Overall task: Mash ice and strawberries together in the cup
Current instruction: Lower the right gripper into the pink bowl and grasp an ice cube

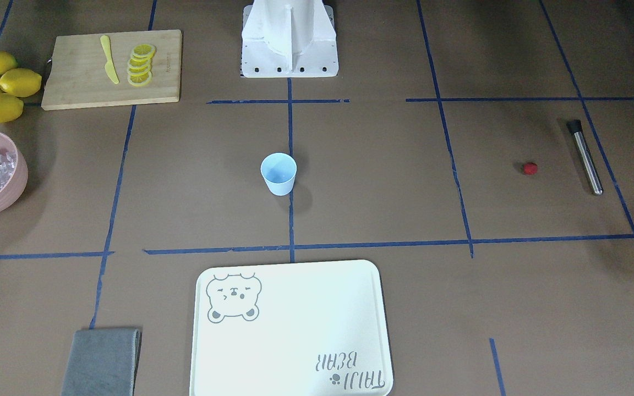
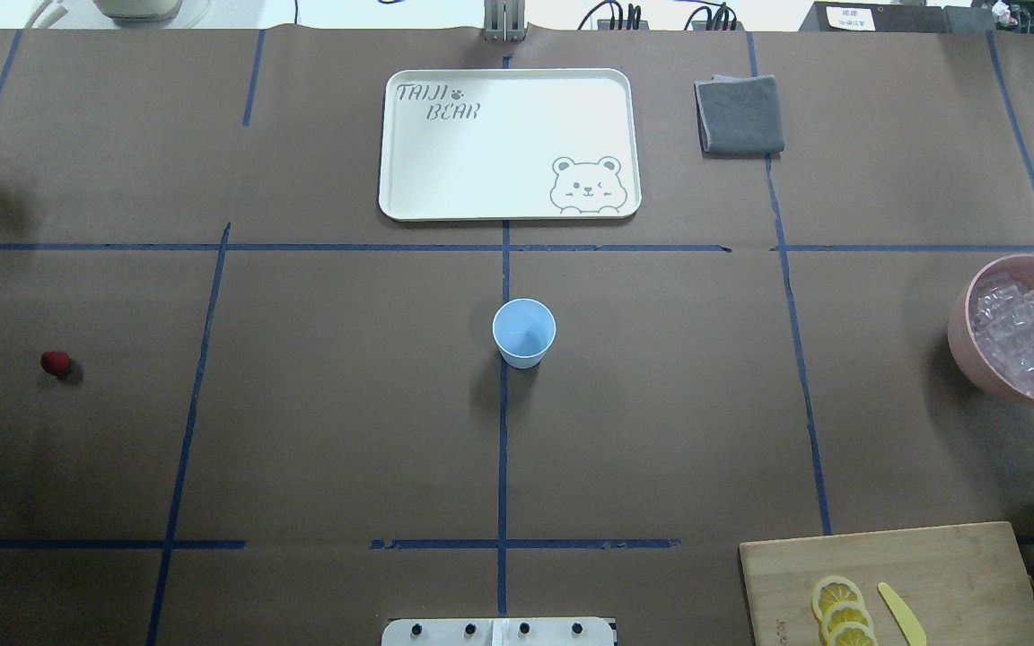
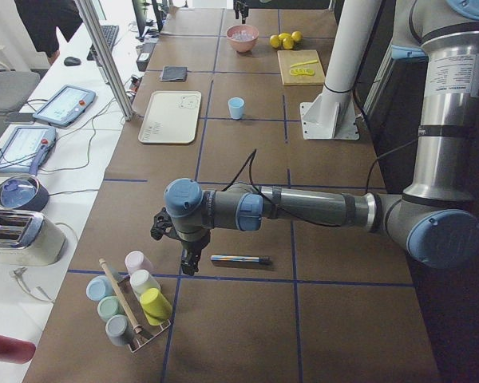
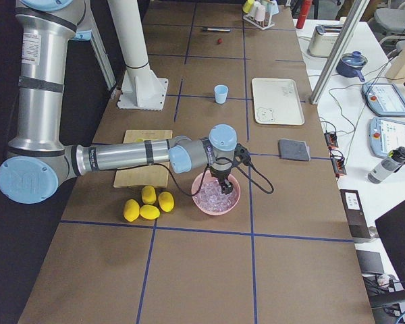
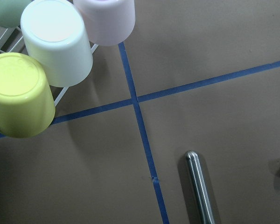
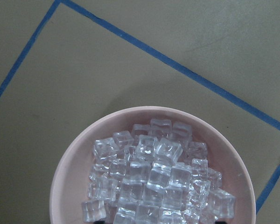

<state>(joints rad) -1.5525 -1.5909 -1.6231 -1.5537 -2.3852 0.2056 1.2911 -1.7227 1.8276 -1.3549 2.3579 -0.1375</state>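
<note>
The light-blue cup [image 1: 279, 173] stands upright mid-table. Far to the cup's left, by the robot's sides, lies the strawberry [image 1: 530, 168], with a metal muddler [image 1: 585, 157] just beyond it, and far to the cup's right the ice [image 6: 154, 177] fills a pink bowl [image 6: 74, 158]. The left gripper [image 3: 190, 259] hangs beside the muddler and the right gripper [image 4: 223, 185] hangs over the ice; how wide the left's jaws stand cannot be told, while the right's stand well apart.
</note>
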